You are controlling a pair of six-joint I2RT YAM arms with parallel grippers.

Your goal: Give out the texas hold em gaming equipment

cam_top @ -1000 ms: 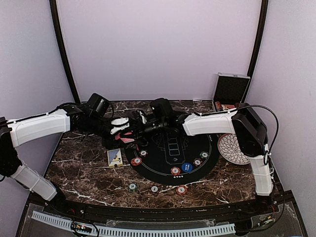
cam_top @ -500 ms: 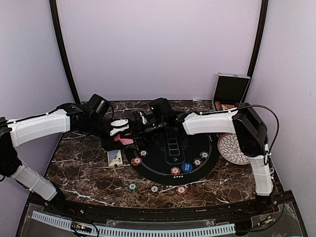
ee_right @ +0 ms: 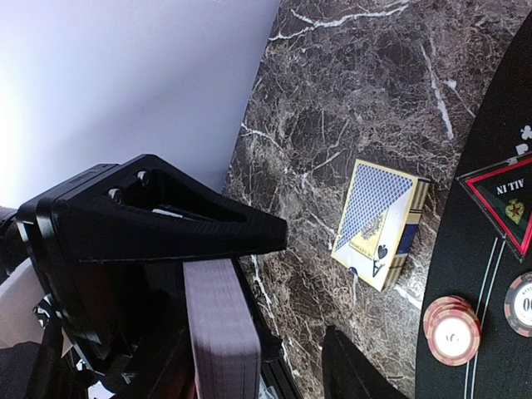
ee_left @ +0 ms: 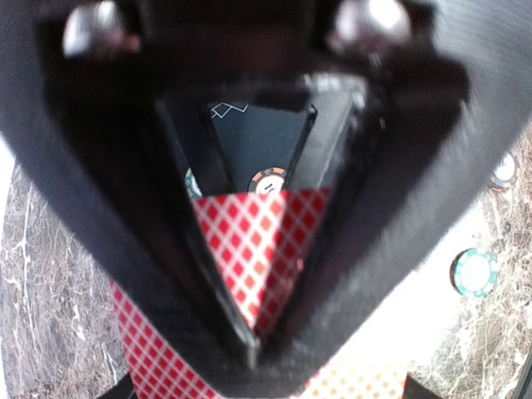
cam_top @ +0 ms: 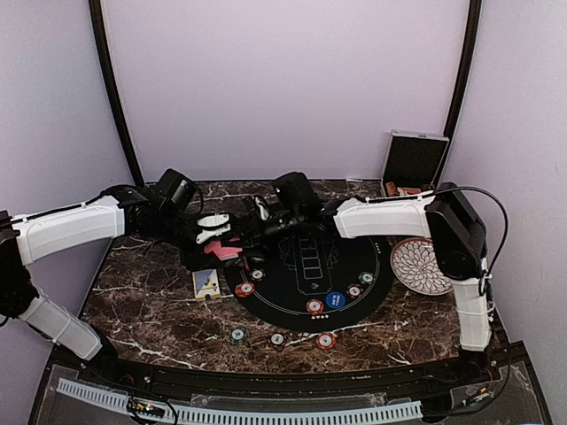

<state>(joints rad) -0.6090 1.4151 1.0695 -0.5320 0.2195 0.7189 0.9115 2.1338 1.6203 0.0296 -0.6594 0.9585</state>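
— Holding the red-backed deck [ee_left: 249, 241] clamped in the left gripper [ee_left: 253, 356], raised over the black mat's [cam_top: 288, 299] left edge?
— Yes. Cannot tell the right gripper's [cam_top: 253, 227] grip beside it. Pinch just one off the top; peel slowly, deck steady.

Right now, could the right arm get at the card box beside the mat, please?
Probably yes: the card box lies uncovered on bare marble, close to the jaws of the right arm, with nothing between.
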